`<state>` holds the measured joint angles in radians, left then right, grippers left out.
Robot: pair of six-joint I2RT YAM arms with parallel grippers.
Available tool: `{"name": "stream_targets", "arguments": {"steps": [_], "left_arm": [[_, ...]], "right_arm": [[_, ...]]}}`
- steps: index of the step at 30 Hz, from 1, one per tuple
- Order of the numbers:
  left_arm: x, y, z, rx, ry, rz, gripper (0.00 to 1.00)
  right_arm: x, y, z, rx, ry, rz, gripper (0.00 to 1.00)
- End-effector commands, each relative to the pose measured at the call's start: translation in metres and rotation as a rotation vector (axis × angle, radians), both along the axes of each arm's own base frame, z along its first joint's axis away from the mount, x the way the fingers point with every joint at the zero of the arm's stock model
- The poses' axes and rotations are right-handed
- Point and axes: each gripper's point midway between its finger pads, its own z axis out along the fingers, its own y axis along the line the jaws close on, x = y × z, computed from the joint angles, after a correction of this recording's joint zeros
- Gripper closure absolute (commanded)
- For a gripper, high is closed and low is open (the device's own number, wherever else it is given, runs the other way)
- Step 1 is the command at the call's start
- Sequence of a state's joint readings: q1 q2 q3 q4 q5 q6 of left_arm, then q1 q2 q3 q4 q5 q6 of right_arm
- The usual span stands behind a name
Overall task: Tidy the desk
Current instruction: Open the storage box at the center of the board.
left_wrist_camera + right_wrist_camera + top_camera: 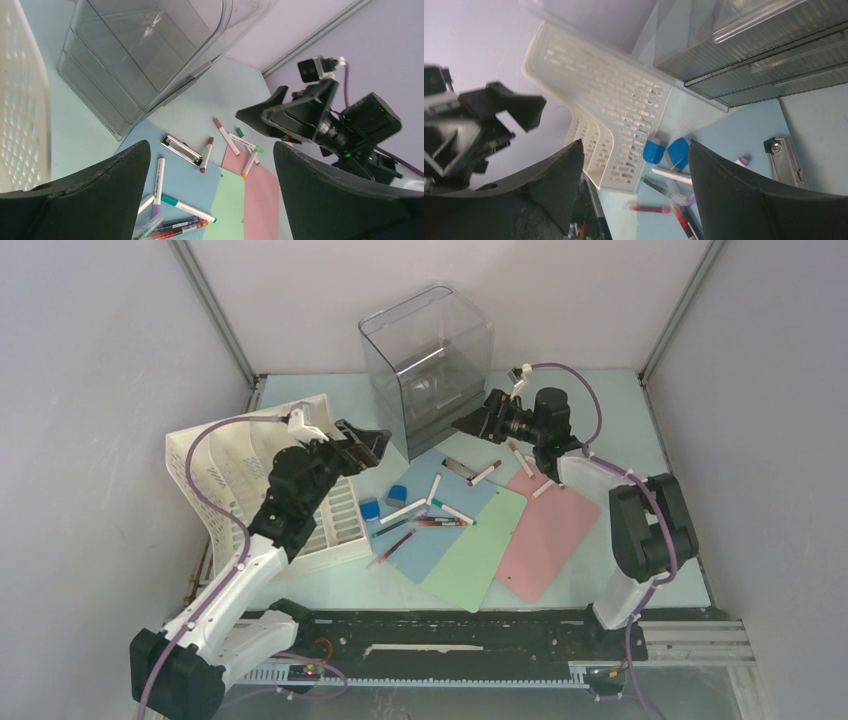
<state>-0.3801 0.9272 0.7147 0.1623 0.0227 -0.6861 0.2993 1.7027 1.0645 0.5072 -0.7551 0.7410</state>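
A lab test cell: grey walls (90,360) enclose the desk (650,430) (arms (290,490) bolted along its rail (450,630)).

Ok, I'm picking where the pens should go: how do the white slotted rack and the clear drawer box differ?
The white rack is opaque with slotted walls; the clear drawer box is see-through with smooth walls. The rack sits at the left of the desk; the box stands at the back, near the middle. Both rest on the desk.

The desk (620,410) holds a white rack (215,470), clear drawer box (430,350) — blue sheet (425,555), green sheet (475,555), pink sheet (550,530).
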Motion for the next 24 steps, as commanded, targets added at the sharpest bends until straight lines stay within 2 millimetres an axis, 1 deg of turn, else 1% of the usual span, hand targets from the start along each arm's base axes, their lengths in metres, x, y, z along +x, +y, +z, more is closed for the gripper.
{"name": "stream_targets", "arguments": {"steps": [1, 4, 7, 14, 17, 21, 24], "left_arm": [[-0.004, -0.006, 0.02, -0.059, -0.066, -0.04, 0.0], [-0.004, -0.007, 0.018, -0.06, -0.068, -0.048, 0.0], [-0.004, -0.009, 0.016, -0.059, -0.069, -0.054, 0.0], [-0.002, -0.011, 0.011, -0.062, -0.072, -0.066, 0.0], [-0.001, -0.013, 0.01, -0.064, -0.071, -0.074, 0.0], [0.001, -0.016, 0.01, -0.072, -0.071, -0.083, 0.0], [0.001, -0.017, 0.01, -0.075, -0.069, -0.089, 0.0]], "right_arm": [[0.031, 0.005, 0.014, 0.091, 0.036, -0.084, 0.2], [0.042, 0.013, 0.008, 0.121, 0.074, -0.067, 0.29], [0.056, 0.019, 0.0, 0.14, 0.103, -0.067, 0.34], [0.085, 0.022, -0.009, 0.185, 0.149, -0.061, 0.46], [0.096, 0.021, -0.012, 0.187, 0.161, -0.068, 0.48], [0.111, 0.02, -0.022, 0.18, 0.199, -0.087, 0.48], [0.12, 0.018, -0.024, 0.182, 0.214, -0.102, 0.49]]}}
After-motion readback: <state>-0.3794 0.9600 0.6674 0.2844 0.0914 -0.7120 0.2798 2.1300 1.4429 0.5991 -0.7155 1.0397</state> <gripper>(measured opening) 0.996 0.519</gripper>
